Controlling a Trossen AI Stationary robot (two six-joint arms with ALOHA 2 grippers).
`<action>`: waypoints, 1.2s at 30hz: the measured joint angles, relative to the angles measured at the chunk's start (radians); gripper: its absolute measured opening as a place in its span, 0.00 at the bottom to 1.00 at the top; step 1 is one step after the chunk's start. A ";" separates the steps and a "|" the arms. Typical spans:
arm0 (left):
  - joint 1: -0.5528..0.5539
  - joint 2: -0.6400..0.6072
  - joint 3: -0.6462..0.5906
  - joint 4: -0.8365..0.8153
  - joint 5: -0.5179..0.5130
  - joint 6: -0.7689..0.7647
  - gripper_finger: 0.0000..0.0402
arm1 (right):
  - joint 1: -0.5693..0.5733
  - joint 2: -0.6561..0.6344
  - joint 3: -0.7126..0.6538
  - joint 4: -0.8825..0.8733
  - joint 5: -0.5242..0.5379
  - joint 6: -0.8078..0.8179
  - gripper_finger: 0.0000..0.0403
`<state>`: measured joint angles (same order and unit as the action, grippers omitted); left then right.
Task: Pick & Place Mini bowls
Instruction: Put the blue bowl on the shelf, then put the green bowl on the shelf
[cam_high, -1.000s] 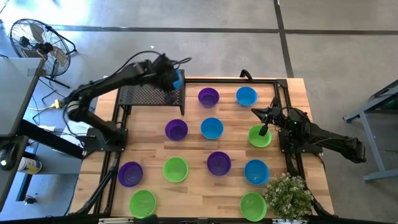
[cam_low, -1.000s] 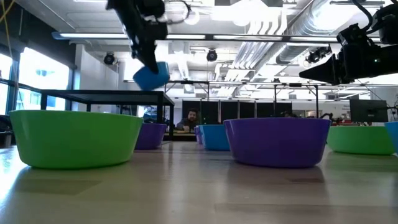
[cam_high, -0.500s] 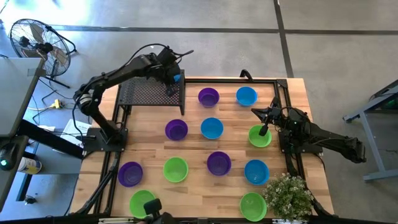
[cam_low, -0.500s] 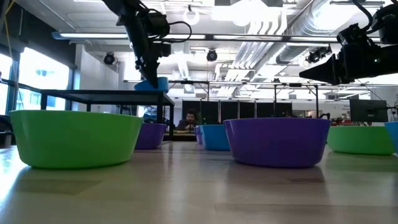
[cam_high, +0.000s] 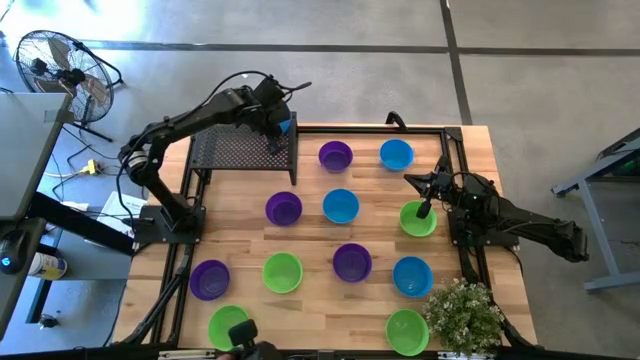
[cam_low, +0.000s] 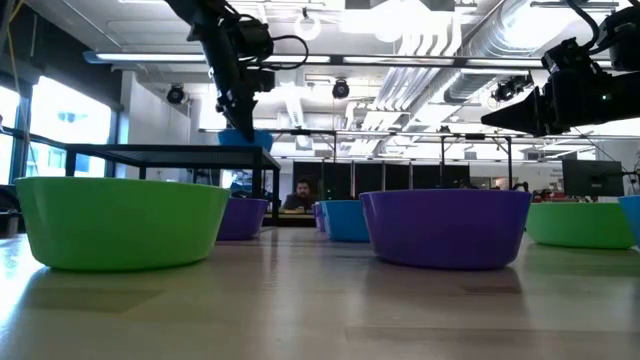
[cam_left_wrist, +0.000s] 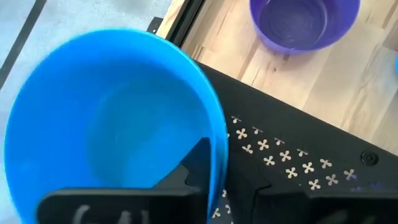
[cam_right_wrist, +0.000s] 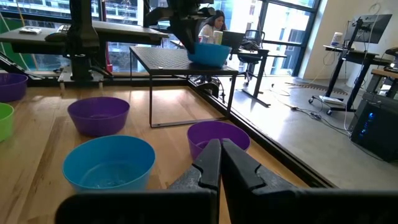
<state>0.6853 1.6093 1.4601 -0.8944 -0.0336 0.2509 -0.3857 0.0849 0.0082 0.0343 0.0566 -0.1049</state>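
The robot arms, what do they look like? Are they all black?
Yes, both are dark, nearly black, built from slim jointed sections. The left arm has a thin black cable looping above its wrist. Each ends in two flat dark fingers: the left gripper and the right gripper.

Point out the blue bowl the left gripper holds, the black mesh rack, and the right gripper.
blue bowl (cam_left_wrist: 93, 124): left wrist view, inner wall.
black mesh rack (cam_high: 235, 152): high view, top.
right gripper (cam_right_wrist: 221, 163): right wrist view, between fingertips.

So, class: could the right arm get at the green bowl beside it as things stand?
Probably yes: the right tool hovers at that green bowl, fingers shut, and nothing lies between them.
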 joint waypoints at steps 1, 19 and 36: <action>0.000 0.000 0.000 0.000 -0.001 -0.006 0.13 | 0.000 0.000 0.000 0.000 0.000 0.000 0.00; -0.247 -0.274 -0.096 0.189 -0.069 -0.181 0.15 | 0.000 0.000 0.000 0.000 0.000 0.000 0.00; -0.450 -0.816 -0.840 1.034 -0.037 -0.255 0.03 | 0.000 0.000 0.000 0.000 0.000 0.000 0.00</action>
<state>0.2352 0.7929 0.6204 0.1392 -0.0706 -0.0040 -0.3856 0.0849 0.0082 0.0345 0.0564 -0.1048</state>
